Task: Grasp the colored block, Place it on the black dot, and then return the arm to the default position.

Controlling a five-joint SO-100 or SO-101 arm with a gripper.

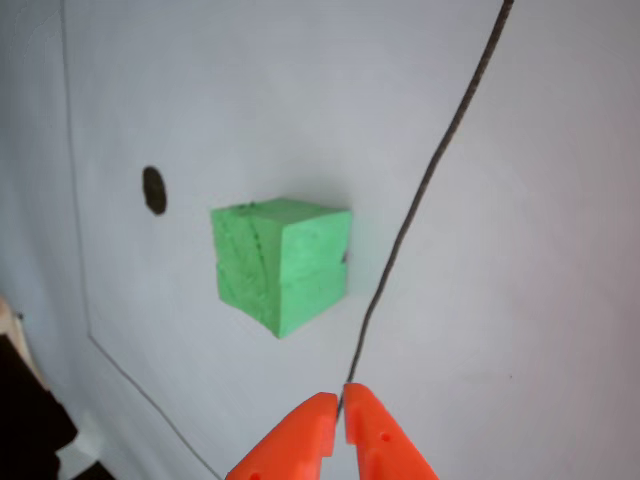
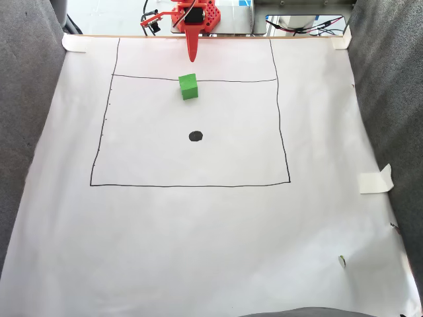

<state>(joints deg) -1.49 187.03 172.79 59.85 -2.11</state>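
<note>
Colored block (image 2: 188, 86) sat ungrasped in upper centre of fixed view, well apart from black dot (image 2: 195, 136); gripper (image 1: 344, 400) pressed together, empty. All steps remained.

No words, labels, brand names or numbers can be read anywhere in either view; the white paper sheet (image 2: 198, 231) carries only hand-drawn black lines and a blot, none of them forming letters or digits.

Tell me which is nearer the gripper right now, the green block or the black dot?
The green block. It sits on the drawn line just below the gripper, while the black dot lies farther down the sheet.
</note>
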